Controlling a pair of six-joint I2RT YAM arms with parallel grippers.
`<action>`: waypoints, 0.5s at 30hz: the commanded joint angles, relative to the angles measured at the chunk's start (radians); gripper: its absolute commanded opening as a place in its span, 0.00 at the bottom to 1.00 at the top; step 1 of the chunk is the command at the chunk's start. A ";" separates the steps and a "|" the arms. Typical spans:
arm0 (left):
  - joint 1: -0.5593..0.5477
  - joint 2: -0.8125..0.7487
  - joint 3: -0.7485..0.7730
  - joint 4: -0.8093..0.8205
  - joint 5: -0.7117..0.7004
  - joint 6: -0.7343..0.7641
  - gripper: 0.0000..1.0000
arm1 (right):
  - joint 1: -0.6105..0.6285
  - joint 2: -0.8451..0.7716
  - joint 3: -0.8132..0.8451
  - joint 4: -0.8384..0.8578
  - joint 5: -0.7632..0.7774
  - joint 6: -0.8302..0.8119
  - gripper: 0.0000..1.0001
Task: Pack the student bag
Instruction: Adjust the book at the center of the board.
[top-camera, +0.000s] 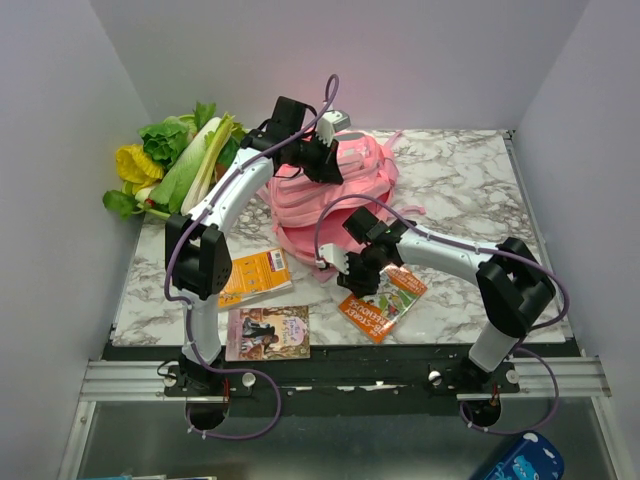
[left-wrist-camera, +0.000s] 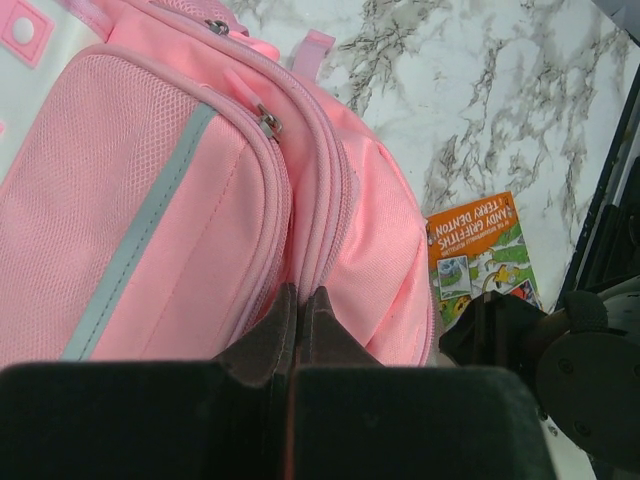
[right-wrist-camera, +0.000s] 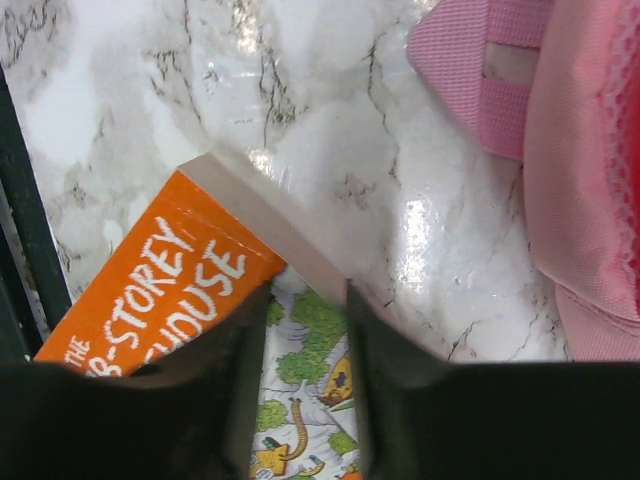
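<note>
backpack (top-camera: 330, 190) lying mid-surface (top-camera: 460, 170) | left jaws sitting closed against backpack's front zip seam, probably working toward opening it | right jaws closing on orange book (right-wrist-camera: 150, 280) just beside backpack, likely readying it for packing

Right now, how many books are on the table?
3: orange book by the left arm, brown book at the near edge, orange-green book under the right end effector. More may be hidden.
</note>
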 joint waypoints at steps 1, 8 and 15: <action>0.019 -0.003 0.038 0.016 0.024 -0.005 0.00 | -0.005 0.025 -0.005 -0.097 -0.022 0.079 0.33; 0.021 -0.017 0.017 0.022 0.023 -0.005 0.00 | -0.009 0.079 0.035 -0.071 0.063 0.193 0.01; 0.021 -0.025 0.003 0.022 0.023 -0.002 0.00 | -0.078 0.064 -0.016 0.028 0.261 0.420 0.01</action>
